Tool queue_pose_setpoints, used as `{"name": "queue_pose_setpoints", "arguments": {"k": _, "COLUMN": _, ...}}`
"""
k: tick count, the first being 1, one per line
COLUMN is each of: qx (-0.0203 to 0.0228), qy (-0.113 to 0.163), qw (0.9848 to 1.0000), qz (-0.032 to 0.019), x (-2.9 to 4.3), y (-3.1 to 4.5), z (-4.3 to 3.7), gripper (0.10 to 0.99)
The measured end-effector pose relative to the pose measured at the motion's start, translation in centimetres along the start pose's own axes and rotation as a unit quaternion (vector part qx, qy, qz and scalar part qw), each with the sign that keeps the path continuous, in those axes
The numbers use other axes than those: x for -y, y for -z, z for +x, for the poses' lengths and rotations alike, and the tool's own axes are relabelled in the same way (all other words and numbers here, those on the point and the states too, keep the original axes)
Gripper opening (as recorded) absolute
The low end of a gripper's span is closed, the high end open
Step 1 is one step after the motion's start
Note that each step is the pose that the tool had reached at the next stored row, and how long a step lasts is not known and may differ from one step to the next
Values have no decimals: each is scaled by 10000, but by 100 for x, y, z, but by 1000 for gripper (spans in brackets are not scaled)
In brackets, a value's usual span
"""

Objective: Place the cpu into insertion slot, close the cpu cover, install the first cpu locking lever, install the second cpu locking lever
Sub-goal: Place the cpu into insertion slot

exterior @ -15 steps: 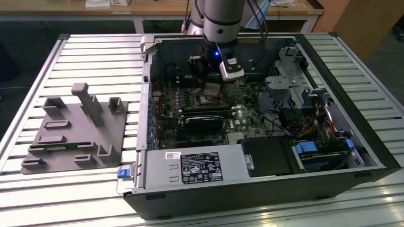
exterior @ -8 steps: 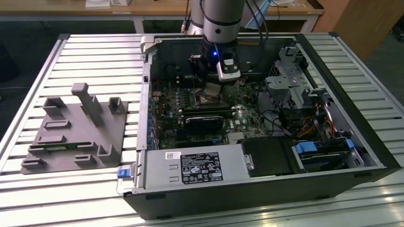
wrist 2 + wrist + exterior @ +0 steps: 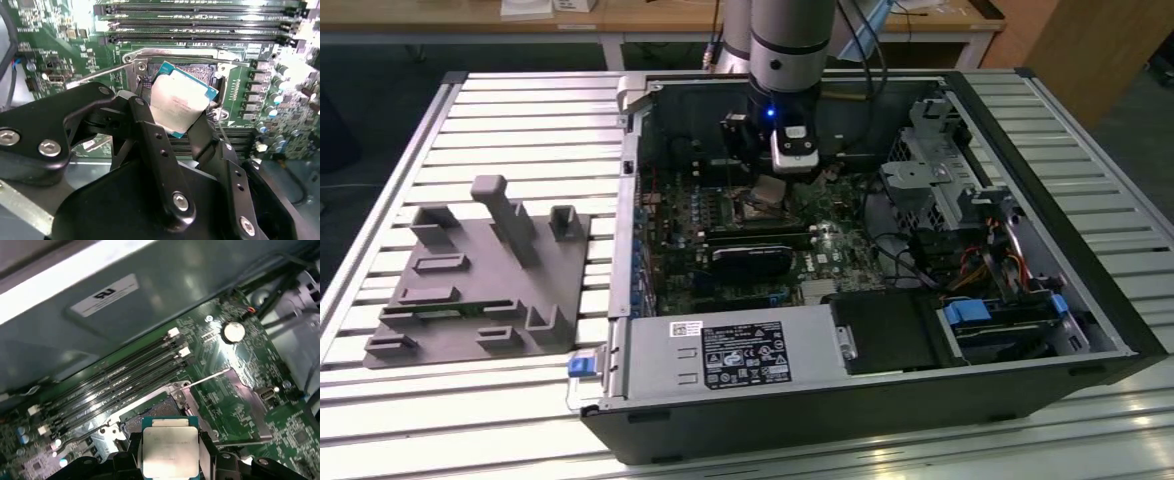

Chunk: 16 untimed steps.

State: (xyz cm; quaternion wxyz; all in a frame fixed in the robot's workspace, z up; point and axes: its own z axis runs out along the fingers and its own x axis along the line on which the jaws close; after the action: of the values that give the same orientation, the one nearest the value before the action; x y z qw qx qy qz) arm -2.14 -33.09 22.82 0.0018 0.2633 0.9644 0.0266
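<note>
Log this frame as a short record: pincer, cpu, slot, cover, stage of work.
pincer: shut on the cpu, inside the computer case
cpu: held over the insertion slot, not seated
insertion slot: uncovered, dark centre exposed
cpu cover: swung open, off the slot
stage: cpu not yet placed; cover not closed

Workshop or lab: open computer case (image 3: 854, 410) on slatted metal bench (image 3: 520, 110)
</note>
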Motion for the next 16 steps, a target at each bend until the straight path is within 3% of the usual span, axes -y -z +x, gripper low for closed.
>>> {"name": "queue_pose_setpoints", "arguments": {"k": 4, "qx": 27, "qy": -303, "qw": 9995, "qz": 11, "x": 0, "y": -2, "z": 0, "gripper": 537}}
{"name": "queue_pose_setpoints", "arguments": {"k": 9, "qx": 57, "qy": -667, "qw": 9978, "qz": 23, "x": 0, "y": -5, "z": 0, "gripper": 537}}
{"name": "queue_pose_setpoints", "arguments": {"k": 15, "qx": 92, "qy": -1082, "qw": 9941, "qz": 39, "x": 0, "y": -8, "z": 0, "gripper": 537}}
{"name": "queue_pose_setpoints", "arguments": {"k": 16, "qx": 107, "qy": -1230, "qw": 9923, "qz": 47, "x": 1, "y": -9, "z": 0, "gripper": 537}}
